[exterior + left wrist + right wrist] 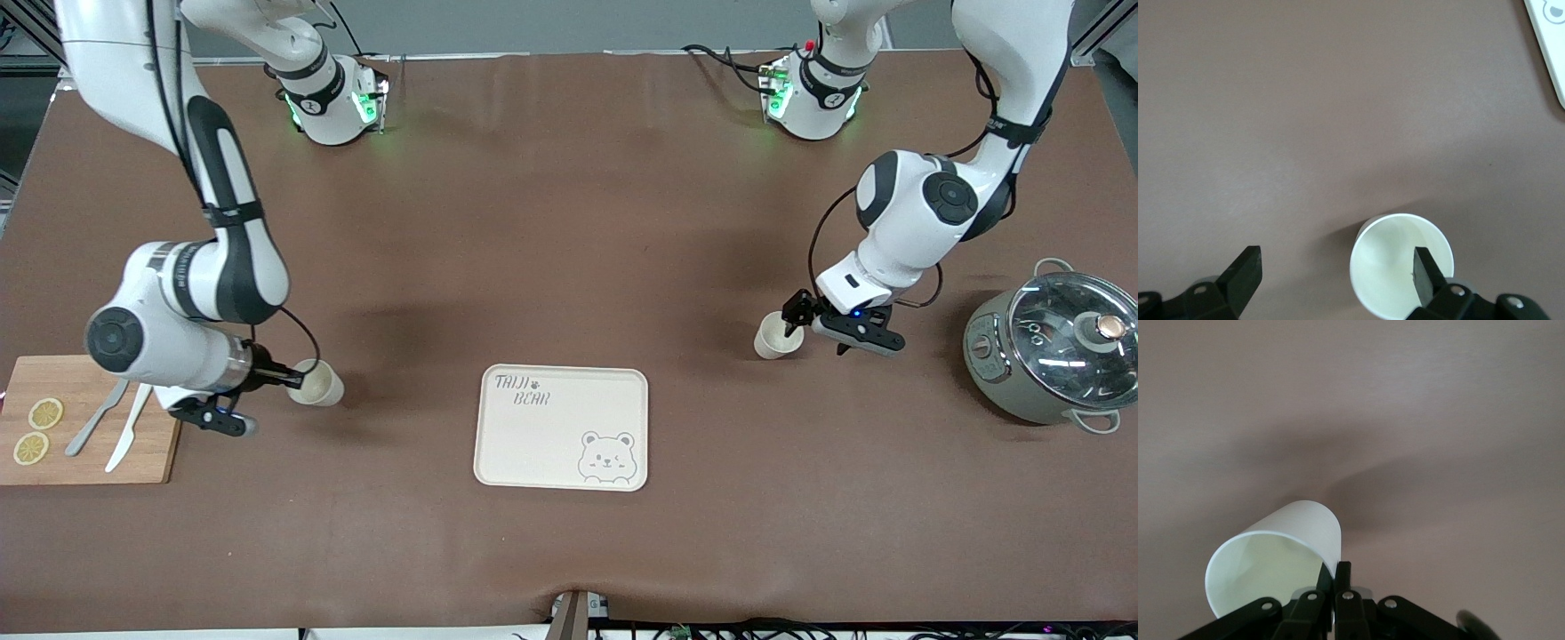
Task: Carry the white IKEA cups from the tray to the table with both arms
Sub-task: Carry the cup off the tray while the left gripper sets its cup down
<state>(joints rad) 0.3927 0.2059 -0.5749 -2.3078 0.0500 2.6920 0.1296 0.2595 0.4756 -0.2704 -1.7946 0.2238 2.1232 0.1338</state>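
One white IKEA cup (778, 338) stands upright on the brown table toward the left arm's end. My left gripper (797, 318) is open at it. In the left wrist view one finger (1426, 275) is inside the cup (1395, 263) at its wall, and the other finger (1245, 273) is well outside it. My right gripper (298, 380) is shut on the wall of the second cup (320, 384) and holds it tilted, low over the table. In the right wrist view the fingers (1341, 577) pinch the rim of this cup (1271, 560).
A cream bear tray (551, 436) lies between the two cups, nearer the front camera; its corner shows in the left wrist view (1551, 40). A wooden board (89, 462) with lemon slices, knife and fork lies under the right arm. A lidded pot (1049, 351) stands at the left arm's end.
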